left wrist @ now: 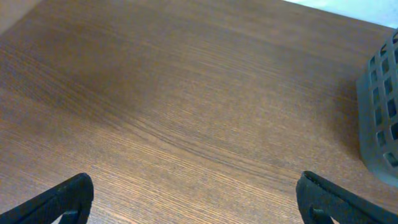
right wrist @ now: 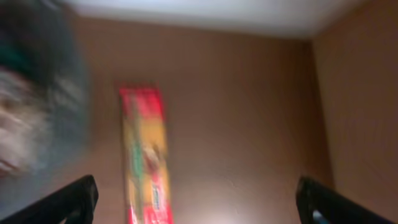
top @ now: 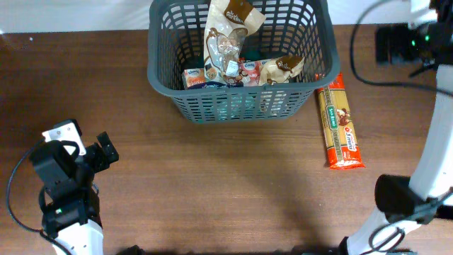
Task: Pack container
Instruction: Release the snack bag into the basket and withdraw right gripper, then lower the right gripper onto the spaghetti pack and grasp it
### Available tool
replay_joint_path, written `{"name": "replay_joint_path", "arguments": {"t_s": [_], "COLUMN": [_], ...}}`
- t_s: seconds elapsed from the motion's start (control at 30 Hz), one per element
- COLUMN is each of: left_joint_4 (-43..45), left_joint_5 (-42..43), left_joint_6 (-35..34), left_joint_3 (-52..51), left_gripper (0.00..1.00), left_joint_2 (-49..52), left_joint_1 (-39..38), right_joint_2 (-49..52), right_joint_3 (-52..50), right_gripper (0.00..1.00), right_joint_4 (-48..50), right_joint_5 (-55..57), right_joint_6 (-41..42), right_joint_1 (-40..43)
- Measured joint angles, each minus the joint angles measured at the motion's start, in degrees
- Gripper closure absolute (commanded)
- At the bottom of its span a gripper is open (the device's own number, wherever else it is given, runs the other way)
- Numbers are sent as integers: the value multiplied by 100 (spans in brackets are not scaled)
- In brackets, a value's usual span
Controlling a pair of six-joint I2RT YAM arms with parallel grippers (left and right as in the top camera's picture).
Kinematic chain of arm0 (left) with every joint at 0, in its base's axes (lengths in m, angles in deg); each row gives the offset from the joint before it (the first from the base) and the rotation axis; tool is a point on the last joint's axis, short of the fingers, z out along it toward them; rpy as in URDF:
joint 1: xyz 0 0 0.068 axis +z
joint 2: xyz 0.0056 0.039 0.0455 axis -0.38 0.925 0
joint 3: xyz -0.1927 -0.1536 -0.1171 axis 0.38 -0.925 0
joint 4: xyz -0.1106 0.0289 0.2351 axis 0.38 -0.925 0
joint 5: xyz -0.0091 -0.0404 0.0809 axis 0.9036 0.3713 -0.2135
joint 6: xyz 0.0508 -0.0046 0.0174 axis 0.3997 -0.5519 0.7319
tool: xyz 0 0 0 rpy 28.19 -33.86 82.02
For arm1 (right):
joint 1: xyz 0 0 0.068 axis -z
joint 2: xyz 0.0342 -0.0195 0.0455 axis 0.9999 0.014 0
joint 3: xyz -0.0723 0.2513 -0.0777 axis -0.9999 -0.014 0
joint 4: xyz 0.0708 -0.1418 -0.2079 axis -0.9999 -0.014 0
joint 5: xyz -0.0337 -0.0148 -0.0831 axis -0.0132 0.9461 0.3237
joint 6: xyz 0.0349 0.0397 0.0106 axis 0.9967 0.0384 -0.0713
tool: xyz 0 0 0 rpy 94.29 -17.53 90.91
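**Dark grey slotted plastic basket, part-filled, far centre of counter; both grippers released and empty.**

Large rectangular dark grey plastic container (top: 241, 106) with lattice sides stands on the brown wood-grain counter (top: 212, 184) at its far middle, holding a tall beige-and-brown bag (top: 226, 35), a smaller matching bag (top: 283, 69) and small packets. A long red-and-yellow packet (top: 340, 127) lies flat just beside the container's right wall. The left gripper (left wrist: 196, 199), jaws spread wide over bare counter, sits at the near left, well apart from the container, whose corner shows at the right edge of the left wrist view. The right gripper (right wrist: 199, 199) is also spread wide and empty; its blurred view has the container at far left.
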Motion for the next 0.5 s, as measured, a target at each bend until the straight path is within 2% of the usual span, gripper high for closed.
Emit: {"name": "replay_joint_path", "arguments": {"t_s": [0.1,0.27,0.5], "left_joint_4": [-2,2,2], "left_joint_5": [20,22,22], "left_joint_6": [0,0,2], "left_joint_3": [0,0,0], "left_gripper": [1,1,1], "left_joint_2": [0,0,0], "left_joint_1": [0,0,0], "right_joint_2": [153,133,92], "right_joint_3": [-334,-1233,-3519], "right_gripper": [1,1,1], "right_joint_4": [-286,-269,-282], "right_joint_5": [-33,-942,-1580], "right_joint_6": [219,354,44], "right_joint_1": [444,999,1036]}}
